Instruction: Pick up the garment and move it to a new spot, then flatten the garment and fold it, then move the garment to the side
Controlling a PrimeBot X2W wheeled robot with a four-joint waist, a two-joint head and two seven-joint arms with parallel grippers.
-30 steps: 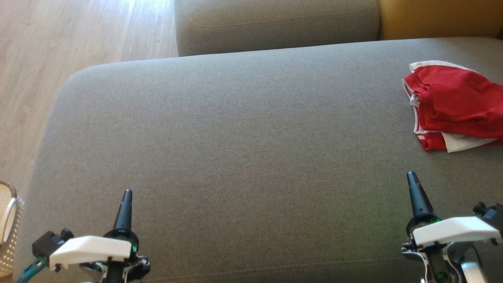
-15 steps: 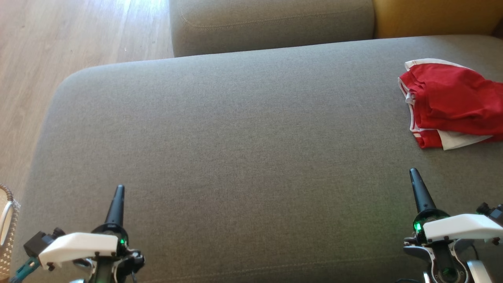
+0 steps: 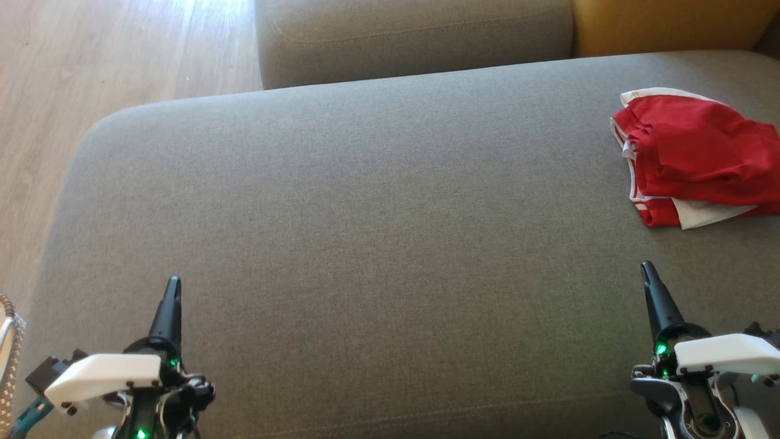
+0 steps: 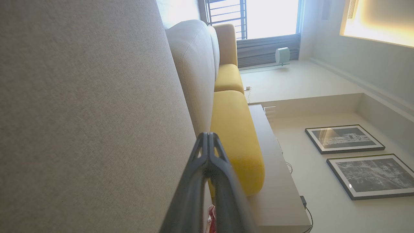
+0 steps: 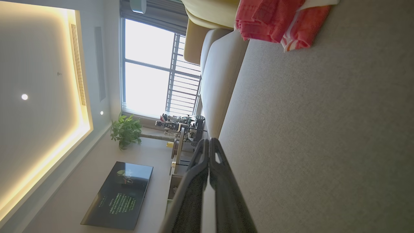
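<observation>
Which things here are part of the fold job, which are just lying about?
Job: red garment, grey sofa seat under it, left end effector, right end effector (both shut, empty).
Lying about: yellow cushion, woven basket, wood floor.

The right gripper [image 3: 646, 268] has edged rightward, nearer the garment [image 3: 701, 152].

Daylight fills the room. In the head view it lies soft and even on the grey sofa [image 3: 365, 213], with almost no shadows, and a pale glare washes the floor [image 3: 201, 24] at the top left. In both wrist views the window [image 5: 145, 68] is blown out to white, and a warm yellow strip glows along the ceiling [image 5: 48, 152]. The shirt [image 5: 268, 19] looks bleached to orange-pink there. The left claw [image 4: 208, 136] and the right claw [image 5: 208, 140] go soft toward the bottom edge, close to the lens.
</observation>
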